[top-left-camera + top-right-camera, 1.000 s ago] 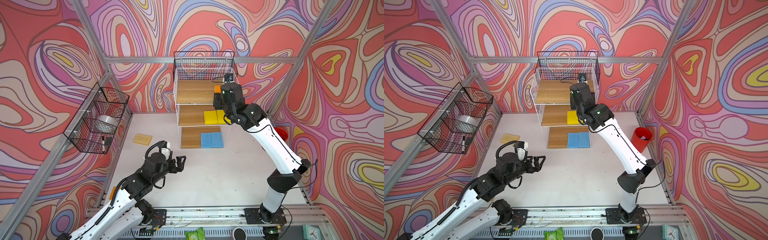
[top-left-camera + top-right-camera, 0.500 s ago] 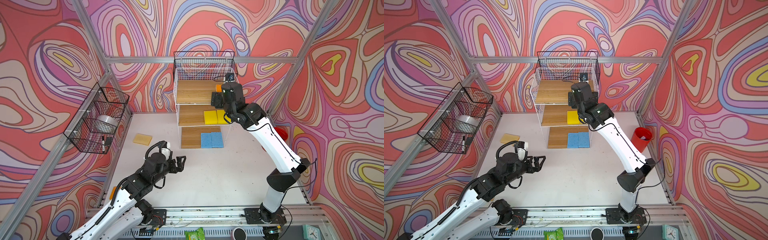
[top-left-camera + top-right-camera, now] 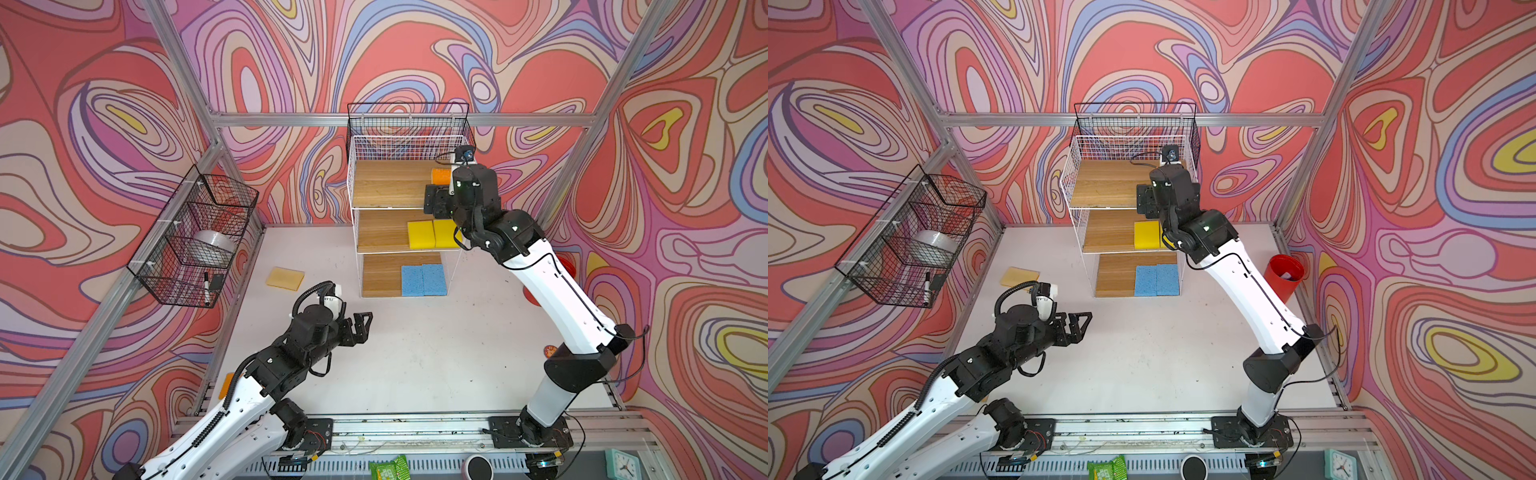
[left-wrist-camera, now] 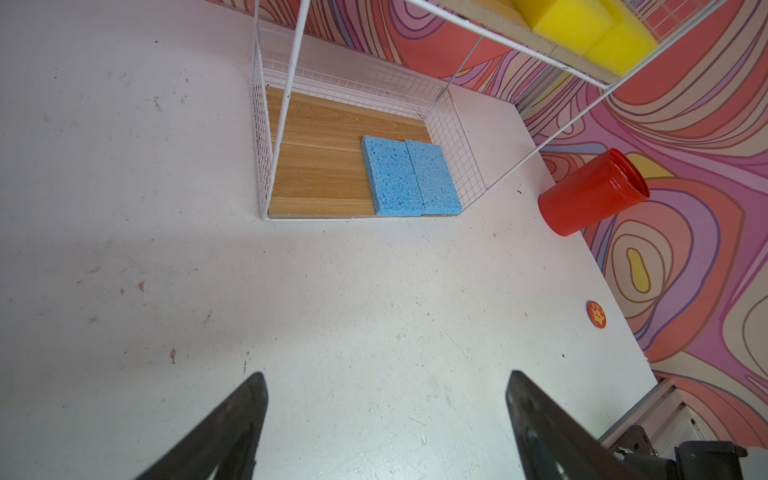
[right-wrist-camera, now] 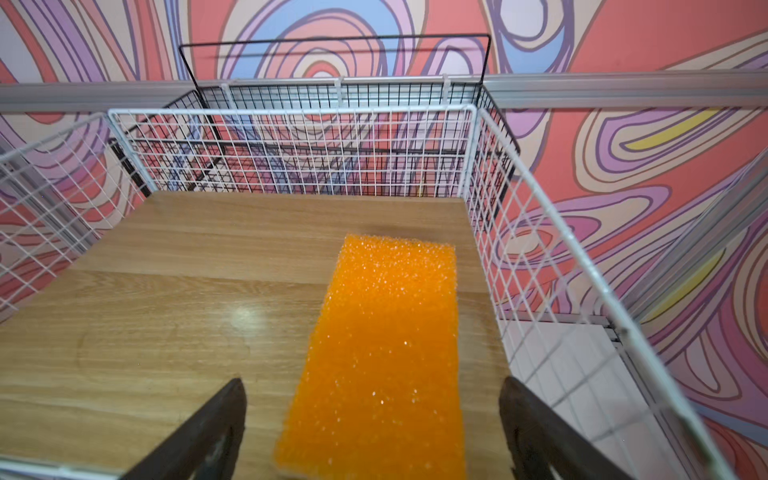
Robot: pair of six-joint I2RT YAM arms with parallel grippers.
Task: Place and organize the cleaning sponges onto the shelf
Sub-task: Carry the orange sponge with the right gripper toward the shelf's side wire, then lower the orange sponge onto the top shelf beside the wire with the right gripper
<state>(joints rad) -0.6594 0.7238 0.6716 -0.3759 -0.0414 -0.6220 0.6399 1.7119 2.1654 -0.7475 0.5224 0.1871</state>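
Setting: white counter (image 3: pixel 415 365) inside swirl-patterned walls, with the shelf (image 3: pixel 386 189) at its back edge.
Done: two blue sponges (image 3: pixel 423 280) on the bottom board, two yellow sponges (image 3: pixel 420 235) on the middle board, one orange sponge (image 5: pixel 374 332) flat on the top board.
To place: tan sponge (image 3: pixel 285 278), on the counter near the back-left corner.
Right hand (image 5: pixel 372 380): fingers apart on either side of the orange sponge, not gripping it.
Left hand (image 4: pixel 385 374): fingers apart, empty, above the counter.

on the shelf (image 3: pixel 386 189): two blue sponges (image 3: pixel 412 281), two yellow sponges (image 3: pixel 420 235), one orange sponge (image 5: pixel 382 353). left of the shelf: one tan sponge (image 3: pixel 285 278), perhaps another orange piece (image 3: pixel 226 384), mostly hidden.
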